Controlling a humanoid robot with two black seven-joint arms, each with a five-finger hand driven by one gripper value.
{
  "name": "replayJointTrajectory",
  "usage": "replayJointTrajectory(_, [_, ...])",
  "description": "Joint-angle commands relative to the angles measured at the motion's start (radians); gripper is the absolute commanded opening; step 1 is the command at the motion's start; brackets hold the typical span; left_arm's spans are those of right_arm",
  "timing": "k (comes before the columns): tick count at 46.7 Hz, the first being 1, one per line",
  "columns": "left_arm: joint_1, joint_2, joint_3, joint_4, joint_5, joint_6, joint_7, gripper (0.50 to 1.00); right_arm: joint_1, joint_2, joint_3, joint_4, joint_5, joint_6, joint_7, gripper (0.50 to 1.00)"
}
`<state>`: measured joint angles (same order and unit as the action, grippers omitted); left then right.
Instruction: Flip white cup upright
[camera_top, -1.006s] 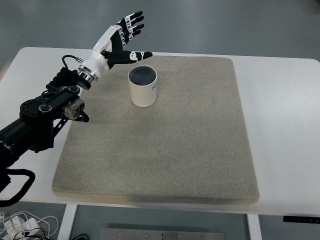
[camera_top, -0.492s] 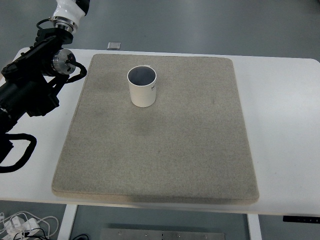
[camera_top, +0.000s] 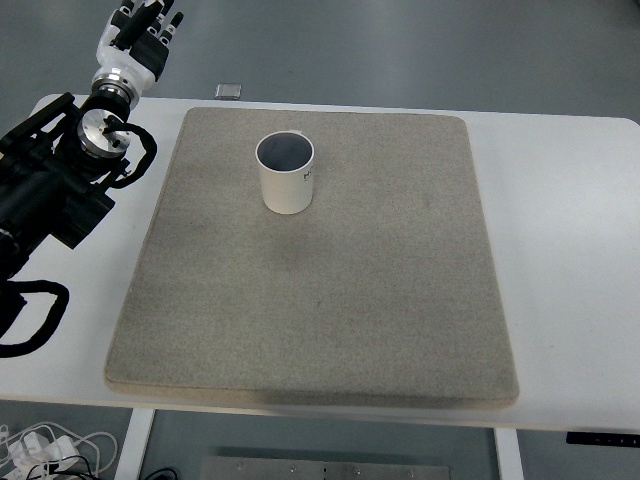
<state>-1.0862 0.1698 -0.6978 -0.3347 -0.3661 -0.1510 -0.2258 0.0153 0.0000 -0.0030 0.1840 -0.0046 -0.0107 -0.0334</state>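
At far left your left hand (camera_top: 140, 30) sits up by the top edge, off the table, fingers loosely extended, holding nothing. Moving right: grey felt mat (camera_top: 320, 260) covers most of the white table (camera_top: 570, 250). White cup (camera_top: 286, 173) stands on the mat's upper-left part, mouth up, well apart from the hand. Task looks done; nothing left, IMO. Right arm isn't visible.

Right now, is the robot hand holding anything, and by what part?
Nothing is held. The left robot hand is off the mat, apart from the upright white cup.
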Motion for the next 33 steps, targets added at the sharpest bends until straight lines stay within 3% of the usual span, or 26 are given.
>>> replayJointTrajectory(1, [0.012, -0.001, -0.011, 0.003, -0.048, -0.001, 0.028, 0.994, 0.0, 0.0, 0.001, 0.0, 0.0, 0.0, 0.0, 0.952])
replayJointTrajectory(12, [0.06, -0.007, -0.098, 0.003, -0.129, -0.021, 0.066, 0.994, -0.002, 0.0, 0.0, 0.0, 0.005, 0.0, 0.0, 0.952])
replayJointTrajectory(22, [0.104, -0.013, -0.157, 0.022, -0.128, -0.18, 0.063, 0.994, -0.003, 0.0, 0.001, 0.0, 0.009, 0.008, 0.0, 0.952])
replayJointTrajectory(33, [0.103, -0.03, -0.16, 0.037, -0.126, -0.189, 0.049, 0.994, -0.003, 0.0, 0.011, 0.0, 0.011, 0.009, 0.0, 0.952])
